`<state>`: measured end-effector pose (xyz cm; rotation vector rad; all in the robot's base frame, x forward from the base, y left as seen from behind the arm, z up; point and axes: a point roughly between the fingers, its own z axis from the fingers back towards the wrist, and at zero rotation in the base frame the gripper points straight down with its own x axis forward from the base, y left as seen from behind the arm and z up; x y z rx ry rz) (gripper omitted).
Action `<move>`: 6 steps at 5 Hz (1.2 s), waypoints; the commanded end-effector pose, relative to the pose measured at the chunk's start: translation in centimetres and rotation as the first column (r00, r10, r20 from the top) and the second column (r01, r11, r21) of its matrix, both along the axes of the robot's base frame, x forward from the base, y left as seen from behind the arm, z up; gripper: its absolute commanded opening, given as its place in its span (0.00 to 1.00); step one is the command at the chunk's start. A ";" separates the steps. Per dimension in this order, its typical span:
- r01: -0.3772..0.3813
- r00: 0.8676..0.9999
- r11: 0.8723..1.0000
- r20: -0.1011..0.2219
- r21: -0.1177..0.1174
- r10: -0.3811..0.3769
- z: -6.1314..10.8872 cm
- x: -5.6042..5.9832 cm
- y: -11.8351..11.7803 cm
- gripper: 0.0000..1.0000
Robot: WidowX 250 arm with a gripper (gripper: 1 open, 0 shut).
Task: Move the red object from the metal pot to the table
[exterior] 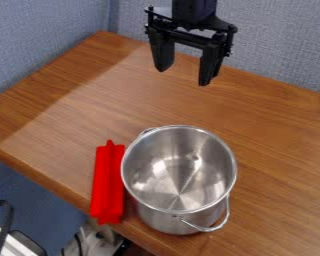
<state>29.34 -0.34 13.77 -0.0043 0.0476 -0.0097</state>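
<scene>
Nearest to the camera, at the lower middle of the frame, stood the metal pot, and its thin wire handle hung down over its front side. Just beside it, on its left, lay the red object. This bar was not inside the pot; it rested flat on the surface, close to the front edge and near the wall of the pot, perhaps touching it, though I could not tell this for sure. Its long axis ran almost from the top of the frame to the bottom, with only a small tilt.

At the upper middle of the frame the gripper hung above the surface and pointed down. Its two dark fingers stood wide apart and nothing was between them. It was well apart from both things.

From the gripper, the red object lay toward the lower left of the frame, and the pot lay almost straight below it in the frame. Inside the pot I saw only bare metal. So, as I judged it, the bar was already on the surface and the task looked finished.
</scene>
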 end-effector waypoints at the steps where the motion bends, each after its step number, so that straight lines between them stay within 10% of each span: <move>1: -0.001 1.000 1.000 -0.020 0.001 0.001 -0.6 -0.3 0.0 1.00; 6: -0.131 0.990 0.990 -0.049 0.053 0.133 -0.4 -9.9 5.7 1.00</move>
